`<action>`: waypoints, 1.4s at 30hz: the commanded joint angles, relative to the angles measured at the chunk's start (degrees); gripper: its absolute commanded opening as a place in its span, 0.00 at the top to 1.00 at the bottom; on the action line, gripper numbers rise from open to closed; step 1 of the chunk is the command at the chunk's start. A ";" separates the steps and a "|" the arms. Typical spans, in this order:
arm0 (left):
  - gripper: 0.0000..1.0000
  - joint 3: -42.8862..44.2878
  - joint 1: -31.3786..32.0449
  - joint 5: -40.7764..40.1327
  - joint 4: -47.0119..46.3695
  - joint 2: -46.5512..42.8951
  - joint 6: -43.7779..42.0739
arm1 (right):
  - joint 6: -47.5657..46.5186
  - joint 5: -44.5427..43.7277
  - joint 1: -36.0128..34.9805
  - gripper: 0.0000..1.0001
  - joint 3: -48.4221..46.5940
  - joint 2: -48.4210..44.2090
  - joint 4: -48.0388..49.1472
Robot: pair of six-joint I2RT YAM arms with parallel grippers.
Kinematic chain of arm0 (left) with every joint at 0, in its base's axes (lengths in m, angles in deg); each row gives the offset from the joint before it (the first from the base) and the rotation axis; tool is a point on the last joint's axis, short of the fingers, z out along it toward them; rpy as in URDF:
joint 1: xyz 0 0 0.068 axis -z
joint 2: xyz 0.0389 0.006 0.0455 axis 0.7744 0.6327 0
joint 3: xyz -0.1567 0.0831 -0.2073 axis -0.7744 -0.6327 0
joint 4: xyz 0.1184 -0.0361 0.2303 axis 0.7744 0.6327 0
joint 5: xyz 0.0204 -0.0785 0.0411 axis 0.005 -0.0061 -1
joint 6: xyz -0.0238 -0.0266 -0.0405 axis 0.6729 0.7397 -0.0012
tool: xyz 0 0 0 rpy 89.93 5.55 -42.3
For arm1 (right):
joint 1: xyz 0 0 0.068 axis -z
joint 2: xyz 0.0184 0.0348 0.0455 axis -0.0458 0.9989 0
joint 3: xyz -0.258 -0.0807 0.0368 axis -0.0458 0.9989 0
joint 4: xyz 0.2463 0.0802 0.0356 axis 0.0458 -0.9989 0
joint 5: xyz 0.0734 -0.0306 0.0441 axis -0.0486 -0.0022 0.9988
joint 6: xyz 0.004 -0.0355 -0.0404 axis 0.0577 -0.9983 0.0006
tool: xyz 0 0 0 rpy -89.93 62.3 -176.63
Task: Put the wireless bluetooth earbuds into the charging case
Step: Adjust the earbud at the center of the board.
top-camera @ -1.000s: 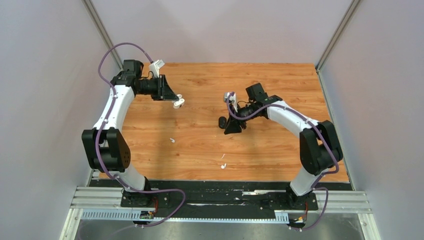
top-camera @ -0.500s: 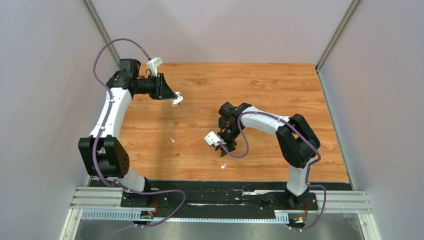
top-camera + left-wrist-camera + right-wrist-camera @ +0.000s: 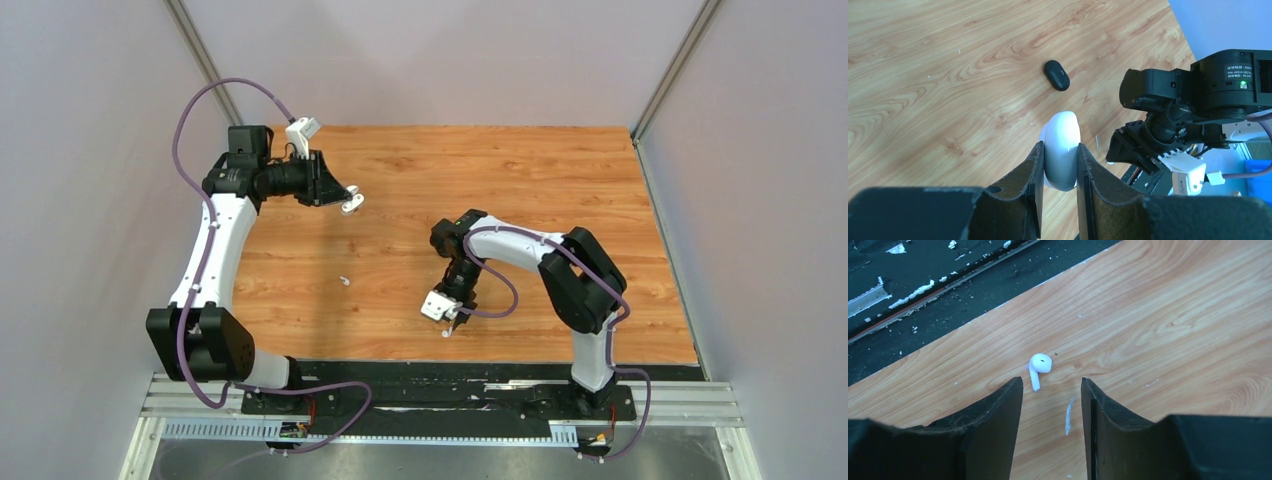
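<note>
My left gripper (image 3: 1058, 146) is shut on a white charging case (image 3: 1063, 150) and holds it above the table's far left (image 3: 351, 203). A white earbud (image 3: 1039, 366) with a short stem lies on the wood just beyond my right gripper (image 3: 1052, 382), which is open, empty, and low over the table's near edge. In the top view that earbud (image 3: 447, 331) lies just below the right gripper (image 3: 452, 316). A second white earbud (image 3: 344, 281) lies alone left of centre. No black earbuds show.
A small black oval case (image 3: 1056, 75) lies shut on the wood mid-table; the right arm hides it in the top view. The black base strip (image 3: 923, 285) runs along the table's near edge, close to the right gripper. Grey walls enclose the table.
My right arm has swung from beside the black case at mid-table down to the near edge, over the white earbud. My left arm has shifted slightly left, still holding the white case.
</note>
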 commanded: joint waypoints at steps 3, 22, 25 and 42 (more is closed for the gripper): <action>1.00 -0.68 0.14 0.11 -2.13 -2.05 0.43 | -6.72 1.93 -1.74 0.55 -0.70 1.79 -3.18; 1.00 -2.83 0.20 0.30 -2.44 -2.95 1.13 | -1.20 2.80 -3.11 0.68 0.04 4.29 0.42; 1.00 -2.79 0.15 0.30 -2.53 -2.72 1.20 | 0.12 1.78 -3.11 0.70 0.51 4.48 1.26; 1.00 -0.98 0.21 1.40 -3.98 0.75 2.35 | 48.23 7.24 5.63 0.80 -1.88 5.23 21.58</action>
